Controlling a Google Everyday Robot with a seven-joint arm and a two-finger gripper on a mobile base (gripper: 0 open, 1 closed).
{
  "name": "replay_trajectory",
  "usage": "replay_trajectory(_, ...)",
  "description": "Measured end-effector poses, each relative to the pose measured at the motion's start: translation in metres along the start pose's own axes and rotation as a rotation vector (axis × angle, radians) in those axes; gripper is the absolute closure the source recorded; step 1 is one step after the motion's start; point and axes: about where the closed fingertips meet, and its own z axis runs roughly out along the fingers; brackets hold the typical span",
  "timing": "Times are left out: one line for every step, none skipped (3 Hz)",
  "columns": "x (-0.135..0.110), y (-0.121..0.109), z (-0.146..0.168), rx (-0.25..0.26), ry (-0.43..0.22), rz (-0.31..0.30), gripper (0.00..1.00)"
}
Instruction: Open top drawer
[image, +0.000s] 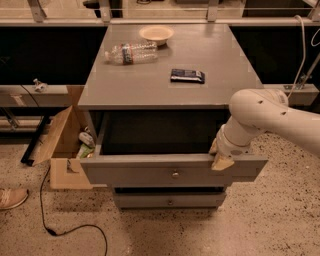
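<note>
Top drawer (150, 172): pulled open.
Gripper (219, 156): fingers clamp the drawer's right rim.
Table (220, 55): bottle (131, 52), bowl (156, 34).
Floor (280, 215): speckled, cardboard box (55, 140) at left.

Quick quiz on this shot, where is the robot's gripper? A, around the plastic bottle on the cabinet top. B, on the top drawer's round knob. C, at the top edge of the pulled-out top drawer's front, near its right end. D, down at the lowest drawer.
C: the gripper sits at the upper edge of the top drawer front, right of its knob, and the drawer stands pulled out.
</note>
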Motion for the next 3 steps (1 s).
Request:
replay_trajectory(0.0, 0.0, 0.003, -0.019, -0.005, -0.012, 0.13)
replay_trajectory(0.005, 0.007, 0.004, -0.037, 0.001, -0.005, 0.03)
replay_trajectory(0.008, 0.016, 0.001, -0.039, 0.006, 0.004, 0.22)
